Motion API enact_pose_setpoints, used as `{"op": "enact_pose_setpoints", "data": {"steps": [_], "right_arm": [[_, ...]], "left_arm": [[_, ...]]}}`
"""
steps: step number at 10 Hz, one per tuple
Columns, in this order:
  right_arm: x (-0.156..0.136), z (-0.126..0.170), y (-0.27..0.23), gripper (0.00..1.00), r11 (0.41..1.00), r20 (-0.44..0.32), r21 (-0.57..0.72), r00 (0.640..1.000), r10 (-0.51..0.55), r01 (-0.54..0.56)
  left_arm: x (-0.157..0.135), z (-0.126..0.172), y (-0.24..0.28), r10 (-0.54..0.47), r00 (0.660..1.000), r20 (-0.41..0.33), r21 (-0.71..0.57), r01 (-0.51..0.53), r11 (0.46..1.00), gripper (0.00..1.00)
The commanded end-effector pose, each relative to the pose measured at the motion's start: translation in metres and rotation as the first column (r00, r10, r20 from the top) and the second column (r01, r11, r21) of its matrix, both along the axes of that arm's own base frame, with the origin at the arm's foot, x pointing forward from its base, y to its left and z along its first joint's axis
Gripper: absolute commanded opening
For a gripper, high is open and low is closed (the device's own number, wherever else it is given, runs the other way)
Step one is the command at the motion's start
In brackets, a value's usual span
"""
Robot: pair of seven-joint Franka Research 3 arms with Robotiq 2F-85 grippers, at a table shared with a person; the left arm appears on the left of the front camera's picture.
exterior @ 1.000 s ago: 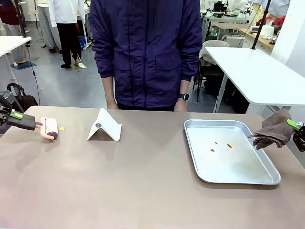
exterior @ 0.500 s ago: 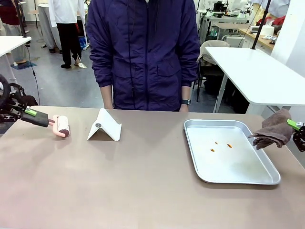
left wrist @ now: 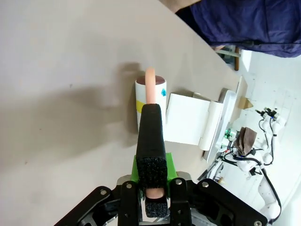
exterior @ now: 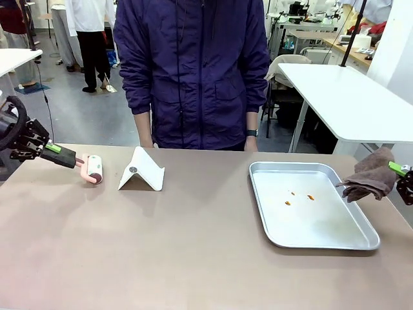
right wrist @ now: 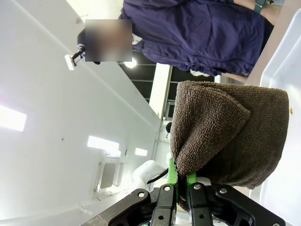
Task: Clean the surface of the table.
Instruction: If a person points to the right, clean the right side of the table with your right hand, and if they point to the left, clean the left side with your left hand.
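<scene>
Big smooth brownish-taupe table (exterior: 193, 258) lay wide across my front camera, from my side to the far side. At its far left edge my left gripper (exterior: 70, 160) was squeezed tight on the pink handle of a white lint roller (exterior: 95, 169). In the left wrist camera I saw the left gripper (left wrist: 151, 110) pinching that handle, with the roller (left wrist: 142, 101) low over the table. I could not tell if it touched. Just beside the roller stood a white folded card stand (exterior: 142, 172). A person in a dark blue jacket (exterior: 193, 71) stood behind the middle. Further right, a shiny metal tray (exterior: 322, 223) lay flat with small orange bits (exterior: 310, 197) in it. At the right edge my right gripper (exterior: 400, 170) was clamped on a brown fluffy cloth (exterior: 371, 174), held up off the table, just beside the tray.
</scene>
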State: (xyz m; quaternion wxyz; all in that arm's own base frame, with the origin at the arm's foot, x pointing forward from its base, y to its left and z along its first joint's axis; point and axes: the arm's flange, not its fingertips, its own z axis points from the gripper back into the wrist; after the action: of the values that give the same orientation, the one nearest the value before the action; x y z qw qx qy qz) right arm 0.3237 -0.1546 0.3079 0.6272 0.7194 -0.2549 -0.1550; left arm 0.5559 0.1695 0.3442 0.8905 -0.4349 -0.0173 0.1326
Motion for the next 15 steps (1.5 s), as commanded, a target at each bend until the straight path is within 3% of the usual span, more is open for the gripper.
{"op": "enact_pose_setpoints", "data": {"steps": [1,3,5,8,9,12,13,15], "right_arm": [[0.001,0.006,0.001,0.00,1.000,0.000,0.004,1.000,0.005,-0.005],[0.001,0.006,0.001,0.00,1.000,0.000,0.004,1.000,0.005,-0.005],[0.001,0.006,0.001,0.00,1.000,0.000,0.004,1.000,0.005,-0.005],[0.001,0.006,0.001,0.00,1.000,0.000,0.004,1.000,0.005,-0.005],[0.001,0.006,0.001,0.00,1.000,0.000,0.004,1.000,0.005,-0.005],[0.001,0.006,0.001,0.00,1.000,0.000,0.004,1.000,0.005,-0.005],[0.001,0.006,0.001,0.00,1.000,0.000,0.004,1.000,0.005,-0.005],[0.001,0.006,0.001,0.00,1.000,0.000,0.004,1.000,0.005,-0.005]], "left_arm": [[-0.009,0.030,0.013,-0.009,0.998,0.065,-0.120,0.017,0.993,0.22],[-0.042,0.079,0.047,-0.037,0.990,0.134,-0.290,0.075,0.954,0.22],[-0.087,0.107,0.078,-0.093,0.977,0.190,-0.368,0.158,0.916,0.22],[-0.178,0.118,0.119,-0.207,0.932,0.297,-0.399,0.319,0.860,0.22],[-0.197,0.109,0.130,-0.149,0.932,0.330,-0.418,0.286,0.862,0.22],[-0.214,0.082,0.140,-0.075,0.927,0.368,-0.507,0.267,0.820,0.22],[-0.211,0.090,0.133,-0.113,0.940,0.322,-0.457,0.259,0.851,0.22],[-0.211,0.090,0.133,-0.113,0.940,0.322,-0.457,0.259,0.851,0.22]]}}
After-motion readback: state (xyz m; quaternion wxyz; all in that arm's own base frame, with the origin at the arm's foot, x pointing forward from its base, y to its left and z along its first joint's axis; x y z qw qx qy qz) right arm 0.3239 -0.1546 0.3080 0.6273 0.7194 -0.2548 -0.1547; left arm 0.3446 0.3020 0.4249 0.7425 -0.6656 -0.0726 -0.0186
